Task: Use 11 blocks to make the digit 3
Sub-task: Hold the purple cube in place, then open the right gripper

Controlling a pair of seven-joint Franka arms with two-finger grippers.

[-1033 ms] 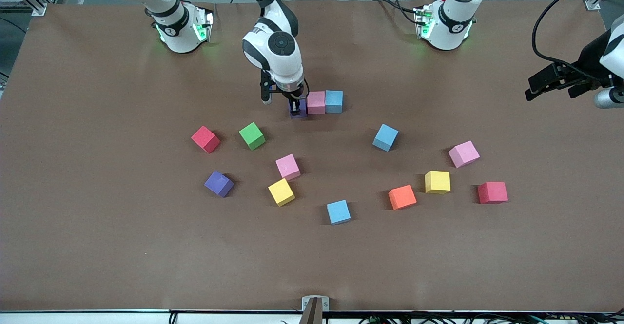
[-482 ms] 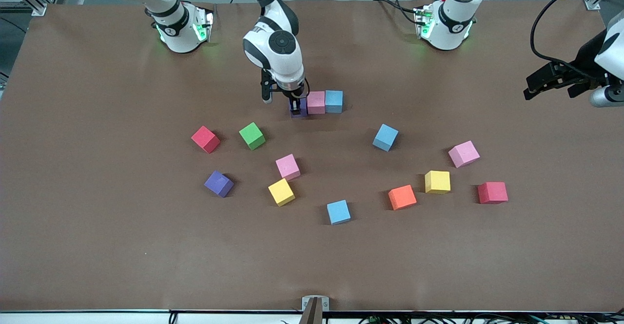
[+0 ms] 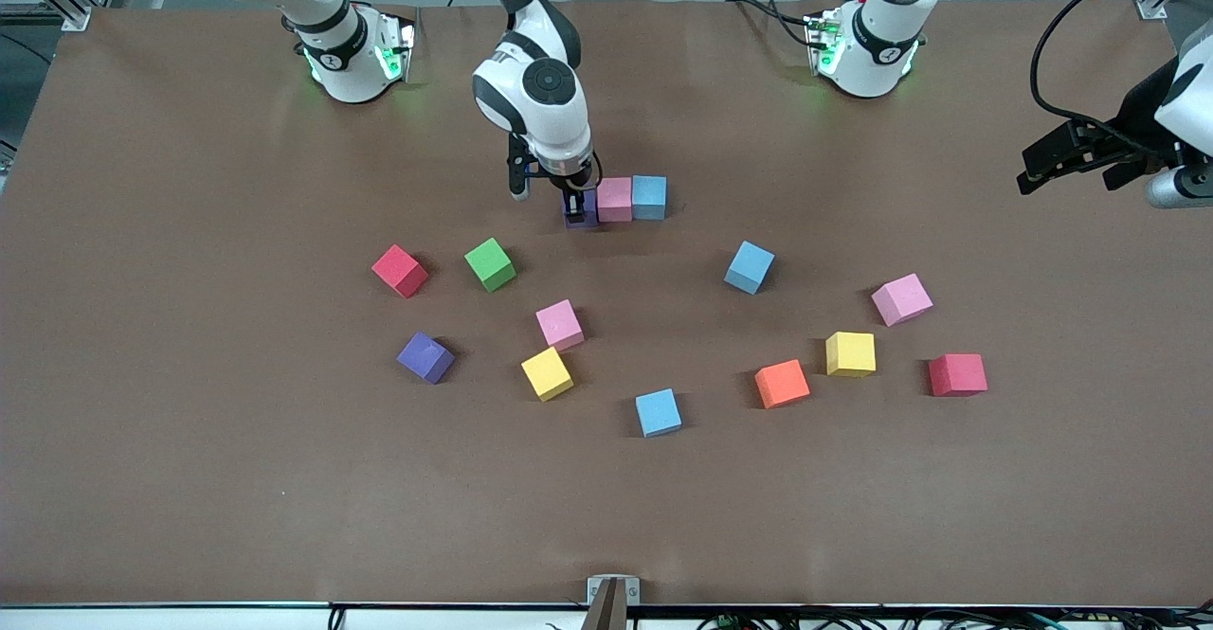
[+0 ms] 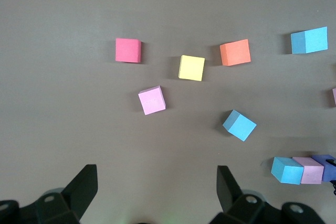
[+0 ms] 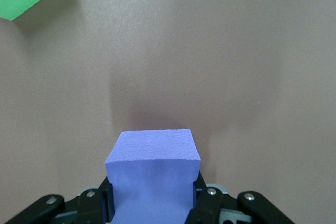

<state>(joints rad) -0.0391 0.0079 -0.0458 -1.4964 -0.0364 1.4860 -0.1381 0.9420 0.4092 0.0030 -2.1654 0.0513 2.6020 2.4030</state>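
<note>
The right gripper (image 3: 576, 206) is down at the table, its fingers pressed against the sides of a purple block (image 5: 152, 174), which sits touching a pink block (image 3: 614, 199); a light blue block (image 3: 649, 196) touches that one in turn, so the three make a short straight row running toward the left arm's end of the table, the only part of the digit 3 laid out so far. The left gripper (image 3: 1080, 158) hangs up in the air at the left arm's edge of the table with its fingers (image 4: 79, 187) spread wide and nothing between them, and that arm waits. The other blocks lie scattered nearer the front camera than the row: a green block (image 3: 490, 263) and a red cube (image 3: 399, 270) toward the right arm's end, with a second purple block (image 3: 425, 357) nearer the camera than those. Close to the middle a pink block (image 3: 560, 324) and a yellow block (image 3: 547, 373) lie just beside each other, and a light blue block (image 3: 658, 412) lies nearest the camera. Toward the left arm's end are another light blue block (image 3: 750, 266), a pink block (image 3: 901, 298), a yellow block (image 3: 850, 353), an orange block (image 3: 782, 384) and a second red cube (image 3: 957, 374).
</note>
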